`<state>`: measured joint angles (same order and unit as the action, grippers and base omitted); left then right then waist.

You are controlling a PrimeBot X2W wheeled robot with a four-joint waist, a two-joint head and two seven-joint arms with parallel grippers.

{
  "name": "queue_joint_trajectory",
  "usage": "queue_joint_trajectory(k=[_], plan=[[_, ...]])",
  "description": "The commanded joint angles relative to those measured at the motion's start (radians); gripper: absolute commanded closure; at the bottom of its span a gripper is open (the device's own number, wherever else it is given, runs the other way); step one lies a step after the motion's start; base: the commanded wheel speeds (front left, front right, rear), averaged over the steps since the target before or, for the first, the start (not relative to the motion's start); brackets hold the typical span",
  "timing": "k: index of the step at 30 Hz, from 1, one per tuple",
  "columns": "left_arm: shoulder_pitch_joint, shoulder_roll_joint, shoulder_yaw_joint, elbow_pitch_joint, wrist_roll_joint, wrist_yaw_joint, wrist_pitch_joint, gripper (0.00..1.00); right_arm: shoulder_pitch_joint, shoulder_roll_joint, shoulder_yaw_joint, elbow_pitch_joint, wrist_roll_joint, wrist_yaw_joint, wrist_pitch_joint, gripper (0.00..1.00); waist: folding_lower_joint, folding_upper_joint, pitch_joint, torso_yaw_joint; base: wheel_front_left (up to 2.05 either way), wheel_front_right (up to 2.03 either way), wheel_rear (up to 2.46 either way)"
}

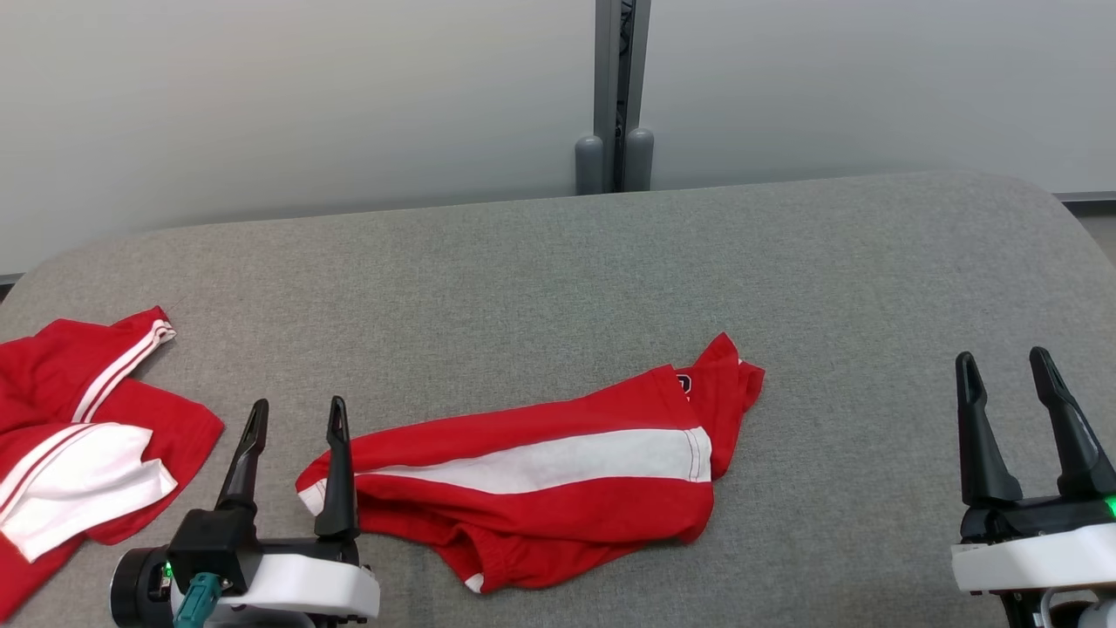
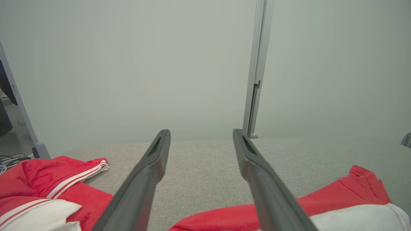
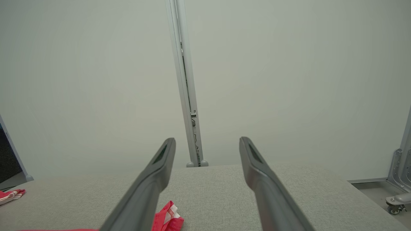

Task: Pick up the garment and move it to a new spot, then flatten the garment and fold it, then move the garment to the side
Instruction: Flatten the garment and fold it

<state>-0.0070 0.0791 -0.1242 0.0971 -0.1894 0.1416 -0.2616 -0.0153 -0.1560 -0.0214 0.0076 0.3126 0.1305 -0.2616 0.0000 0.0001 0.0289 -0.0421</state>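
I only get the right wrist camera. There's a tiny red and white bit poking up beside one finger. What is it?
Observer: It's one end of a red garment with a wide white stripe, lying crumpled in the middle of the grey table.
Operator: Is something grabbing it?
Observer: No. The left gripper is open at the garment's other end, holding nothing.
Operator: And the little red thing way off at my left edge?
Observer: That's a second red-and-white garment, heaped at the table's left side, apart from the first.
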Motion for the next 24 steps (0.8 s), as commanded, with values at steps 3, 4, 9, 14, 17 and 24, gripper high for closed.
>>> queue_joint_trajectory(k=[3,4,9,14,17,24], plan=[[0.002,-0.008,0.017,0.007,0.011,-0.028,-0.005,0.00,-0.008,0.000,0.004,0.003,0.002,0.000,-0.005,0.00,0.0000,-0.0001,0.000,-0.002,0.00,0.00,0.00],[0.001,-0.011,0.021,0.011,0.017,-0.035,-0.005,0.00,-0.010,0.000,0.007,0.004,0.004,0.000,-0.005,0.00,0.0000,-0.0001,-0.001,-0.004,0.00,0.00,0.00],[-0.008,-0.019,0.039,0.020,0.035,-0.054,-0.005,0.00,-0.017,0.002,0.014,0.004,0.008,0.000,-0.005,0.00,0.0000,-0.0001,-0.005,-0.010,0.00,0.00,0.00],[-0.007,-0.024,0.052,0.016,0.049,-0.062,-0.005,0.00,-0.018,-0.005,0.018,-0.002,0.014,0.000,-0.005,0.00,0.0000,-0.0001,-0.005,-0.014,0.00,0.00,0.00],[-0.008,-0.025,0.059,0.019,0.055,-0.066,-0.005,0.00,-0.018,-0.011,0.022,-0.001,0.014,0.000,-0.005,0.00,0.0000,-0.0001,-0.004,-0.015,0.00,0.00,0.00],[0.001,-0.027,0.064,0.023,0.059,-0.072,-0.005,0.00,-0.010,-0.015,0.028,-0.003,0.016,0.000,-0.005,0.00,0.0000,-0.0001,-0.008,-0.016,0.00,0.00,0.00]])
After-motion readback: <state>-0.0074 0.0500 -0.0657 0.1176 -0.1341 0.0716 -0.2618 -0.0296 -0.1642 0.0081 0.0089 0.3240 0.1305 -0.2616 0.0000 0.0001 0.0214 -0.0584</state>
